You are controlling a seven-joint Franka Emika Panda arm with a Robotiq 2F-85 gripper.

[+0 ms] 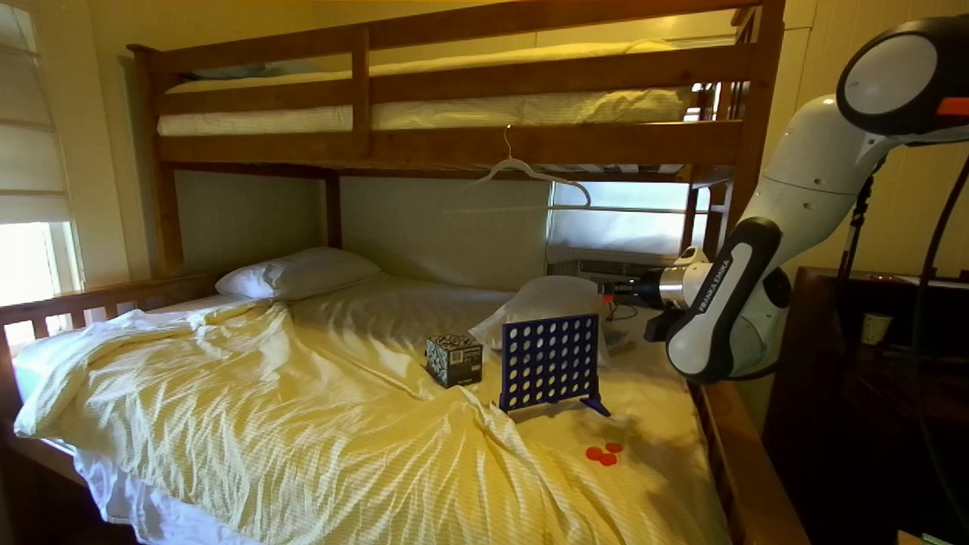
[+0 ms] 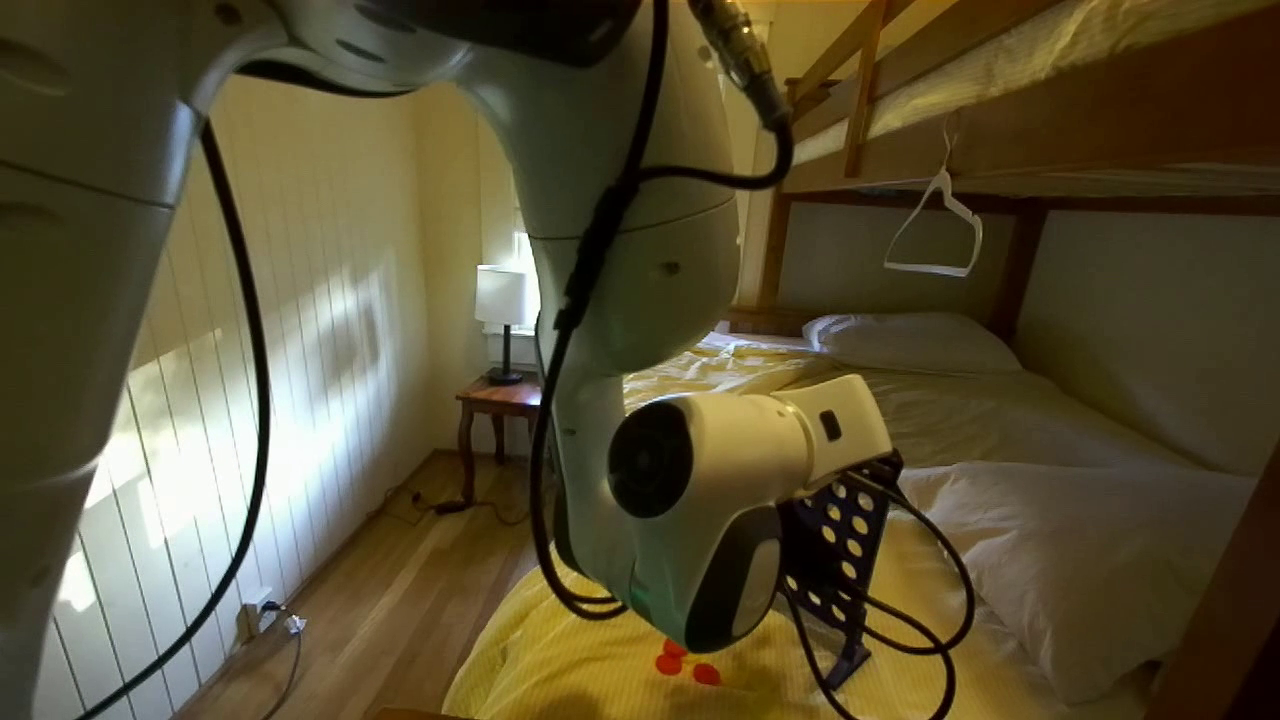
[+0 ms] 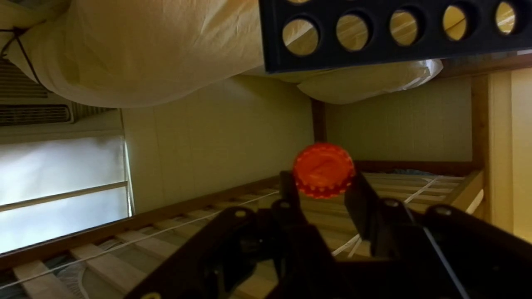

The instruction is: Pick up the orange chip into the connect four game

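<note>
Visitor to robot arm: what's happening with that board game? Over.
Gripper shut on the orange chip. Connect four game upright on the yellow bedding, no chips seen in it. Nothing visible in the way.

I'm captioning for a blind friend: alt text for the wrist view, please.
The claw pinches an orange-red chip; the dark connect four board crosses the upper right corner. The picture appears upside down, bunk slats at the bottom.

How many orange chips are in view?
4: the held chip in the gripper, plus left chip, right chip and lower chip on the bed in an exterior view. Others may be hidden.
</note>
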